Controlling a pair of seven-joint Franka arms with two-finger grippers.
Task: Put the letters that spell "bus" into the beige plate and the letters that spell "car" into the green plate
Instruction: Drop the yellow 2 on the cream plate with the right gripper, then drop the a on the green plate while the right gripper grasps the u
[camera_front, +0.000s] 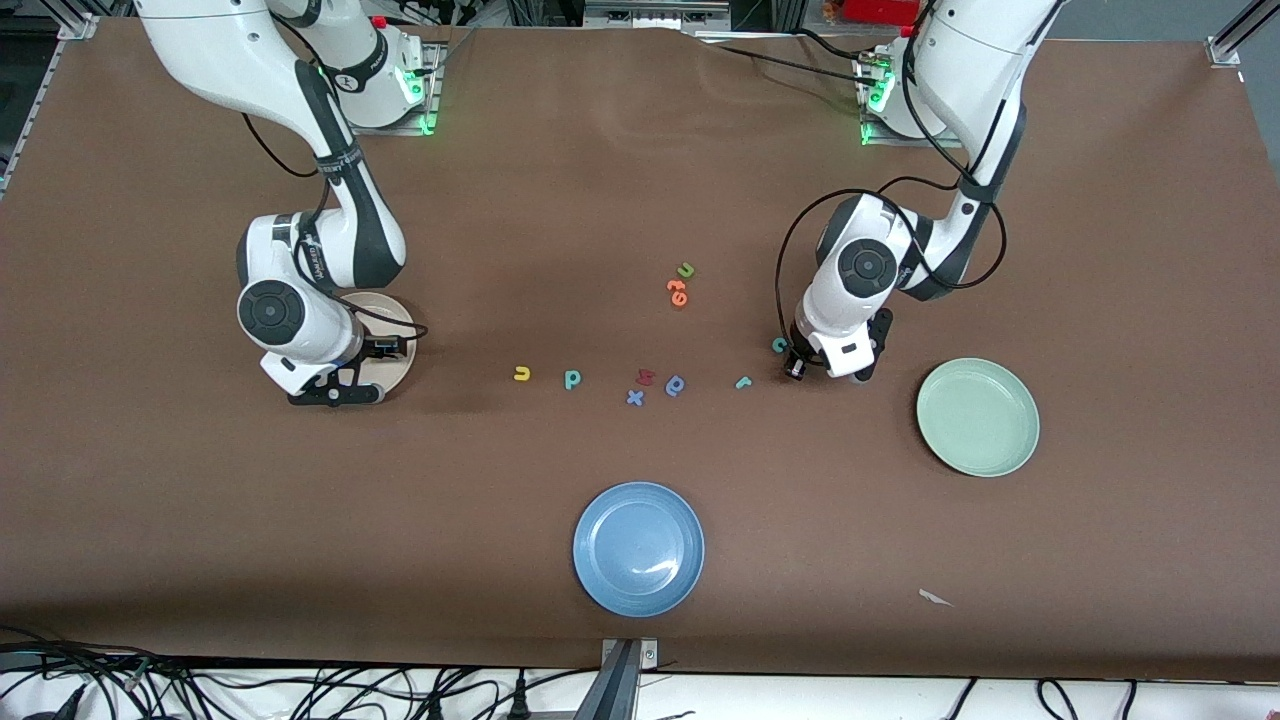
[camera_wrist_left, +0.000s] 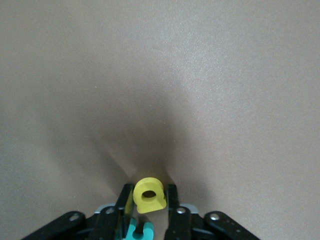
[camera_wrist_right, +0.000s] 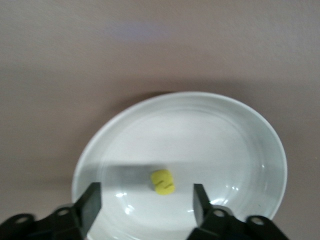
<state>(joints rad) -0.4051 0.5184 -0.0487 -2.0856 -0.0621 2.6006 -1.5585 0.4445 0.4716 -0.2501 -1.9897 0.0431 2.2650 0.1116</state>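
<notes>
Our left gripper (camera_wrist_left: 149, 200) stands low over the bench at about three o'clock from the row of letters, jaws closing on the yellow "a" (camera_wrist_left: 148, 194) across its edges. The teal "c" (camera_front: 779, 345) lies just beside it, and the teal "r" (camera_front: 742, 382) near it at about seven o'clock from the "c". The green plate (camera_front: 978, 417) sits at four o'clock from this gripper, with nothing in it that we can see.

Our right gripper (camera_wrist_right: 146, 195) hangs over the beige plate (camera_wrist_right: 250, 130) with its jaws spread and nothing between them. The yellow "s" (camera_wrist_right: 162, 182) lies inside the plate. The yellow "u" (camera_front: 521, 374) and the teal "p" (camera_front: 571, 379) lie on the bench at three o'clock from that plate.

We judge these foam letters to be very light and soft. They should squash under a hard pinch and may cling to a pad on release. A gentle grip across the two broad faces or across a solid stroke seems best, avoiding the hole of the "a" and the open mouths of the "c" and the "u".
</notes>
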